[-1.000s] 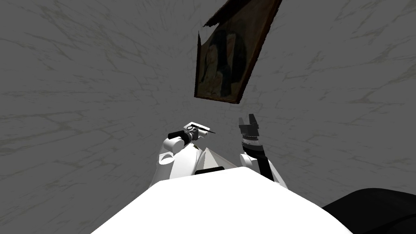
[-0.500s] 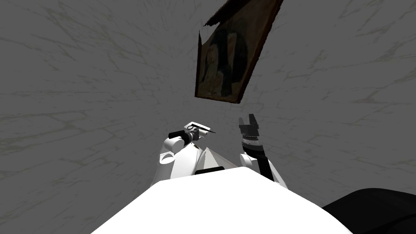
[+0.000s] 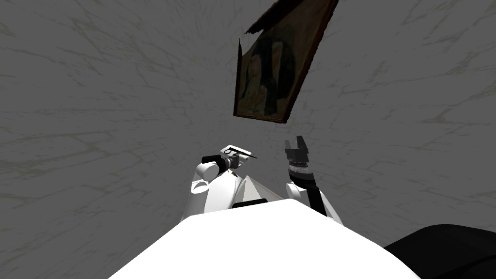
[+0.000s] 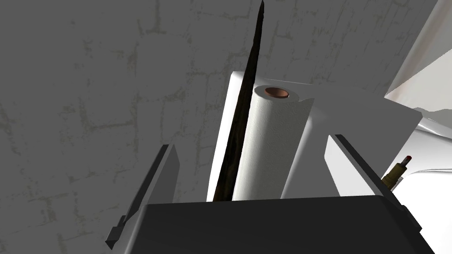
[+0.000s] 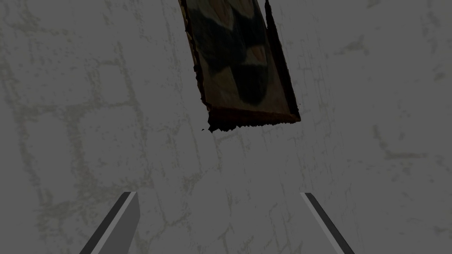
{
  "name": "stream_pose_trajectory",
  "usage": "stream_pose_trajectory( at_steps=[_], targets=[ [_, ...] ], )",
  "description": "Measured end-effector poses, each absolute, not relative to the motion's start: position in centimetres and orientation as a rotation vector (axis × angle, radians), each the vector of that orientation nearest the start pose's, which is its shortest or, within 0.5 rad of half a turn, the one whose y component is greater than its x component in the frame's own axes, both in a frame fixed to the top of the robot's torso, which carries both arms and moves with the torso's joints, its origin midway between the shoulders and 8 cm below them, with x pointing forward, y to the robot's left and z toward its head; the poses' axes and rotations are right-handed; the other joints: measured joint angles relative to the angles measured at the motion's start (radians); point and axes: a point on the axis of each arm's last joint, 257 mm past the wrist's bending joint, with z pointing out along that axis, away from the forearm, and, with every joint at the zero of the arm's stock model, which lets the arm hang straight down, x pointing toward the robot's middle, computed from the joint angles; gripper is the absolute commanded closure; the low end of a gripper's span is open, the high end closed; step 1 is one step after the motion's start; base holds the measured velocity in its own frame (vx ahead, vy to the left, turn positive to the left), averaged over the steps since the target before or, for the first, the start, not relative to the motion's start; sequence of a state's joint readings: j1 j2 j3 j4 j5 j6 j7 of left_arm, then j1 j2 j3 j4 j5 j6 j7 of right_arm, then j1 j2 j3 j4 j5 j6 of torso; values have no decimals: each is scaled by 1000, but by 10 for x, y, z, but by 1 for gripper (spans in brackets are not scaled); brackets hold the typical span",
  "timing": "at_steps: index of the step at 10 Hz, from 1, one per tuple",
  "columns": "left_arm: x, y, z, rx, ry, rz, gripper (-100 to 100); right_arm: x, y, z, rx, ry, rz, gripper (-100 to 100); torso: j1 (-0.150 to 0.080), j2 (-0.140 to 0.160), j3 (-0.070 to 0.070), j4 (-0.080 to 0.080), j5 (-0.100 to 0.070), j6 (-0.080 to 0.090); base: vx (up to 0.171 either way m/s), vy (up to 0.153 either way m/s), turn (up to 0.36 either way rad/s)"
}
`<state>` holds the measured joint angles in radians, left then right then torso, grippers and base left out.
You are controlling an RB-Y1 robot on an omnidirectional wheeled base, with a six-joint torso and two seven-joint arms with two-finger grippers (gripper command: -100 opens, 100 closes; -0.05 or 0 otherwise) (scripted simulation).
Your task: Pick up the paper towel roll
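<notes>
The paper towel roll (image 4: 269, 145) is white with a brown core and lies on its side on a white surface (image 4: 353, 114). It sits between the two fingers of my left gripper (image 4: 252, 142), with a gap on each side, so the gripper is open. A thin dark strip (image 4: 247, 110) crosses along one side of the roll. In the head view the left gripper (image 3: 242, 155) is just above my chest, pointing right. Beside it, my right gripper (image 3: 296, 144) points up at the wall; its fingers (image 5: 128, 211) stand wide apart, open and holding nothing.
A dark framed picture (image 3: 271, 63) hangs on the grey cracked wall above both grippers. A small tan bottle with a red cap (image 4: 396, 169) lies just past the left gripper's outer finger. A black area (image 3: 445, 247) shows at the lower right.
The head picture has shifted very slightly, so the framed picture sits a touch to the right. The right arm holds its pose; the left arm has moved slightly to the right.
</notes>
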<state>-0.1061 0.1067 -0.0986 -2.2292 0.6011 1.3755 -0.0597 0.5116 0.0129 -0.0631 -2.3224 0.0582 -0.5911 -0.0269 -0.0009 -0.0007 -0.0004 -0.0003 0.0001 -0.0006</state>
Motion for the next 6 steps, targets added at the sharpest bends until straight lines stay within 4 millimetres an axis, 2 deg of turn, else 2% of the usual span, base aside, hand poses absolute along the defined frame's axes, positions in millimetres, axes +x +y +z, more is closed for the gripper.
stream_pose_trajectory(
  at_steps=[6],
  targets=[
    [422,50,-175,-1374,2166,-1380,-100,315,-287,56,528,549,1251,0,0,0,0,0,0,0,-3,1,8]
  ],
)
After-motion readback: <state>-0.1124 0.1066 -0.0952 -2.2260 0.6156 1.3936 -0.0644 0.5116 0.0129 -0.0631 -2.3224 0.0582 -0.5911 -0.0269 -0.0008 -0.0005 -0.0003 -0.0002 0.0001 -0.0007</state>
